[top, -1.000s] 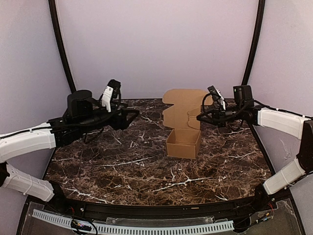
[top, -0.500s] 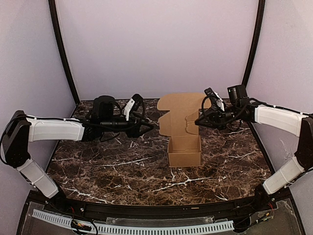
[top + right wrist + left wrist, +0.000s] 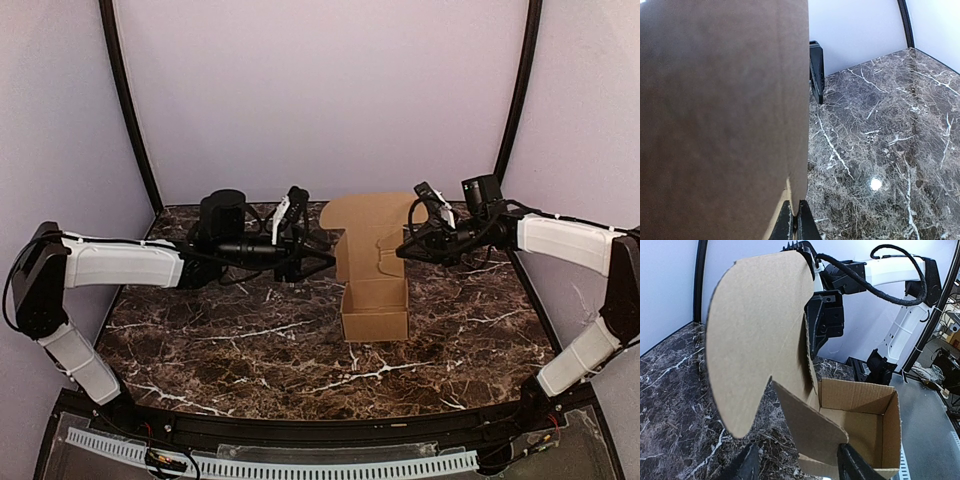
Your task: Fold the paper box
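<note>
At mid-table, right end effector [image 3: 403, 249] pinches the paper box [image 3: 375, 312] lid; left end effector [image 3: 322, 262] gapes.

Item 1. Left arm [image 3: 120, 262], white shells on black joints: rises from the 7 o'clock corner, elbow at 9 o'clock, forearm level and pointing to 3 o'clock. Black wrist [image 3: 224, 214] rolled on its side.

Item 2. Left gripper [image 3: 322, 256], black two-finger: fingers [image 3: 747, 468] spread apart, nothing between them.

Item 3. Right arm [image 3: 560, 240], same build: climbs from 4 o'clock, elbow at 3 o'clock, forearm reaching to 9 o'clock. Black wrist [image 3: 480, 196] level.

Item 4. Right gripper [image 3: 402, 250], black two-finger: fingers pressed together, nipping an edge of the plain brown cardboard paper box [image 3: 375, 310].
</note>
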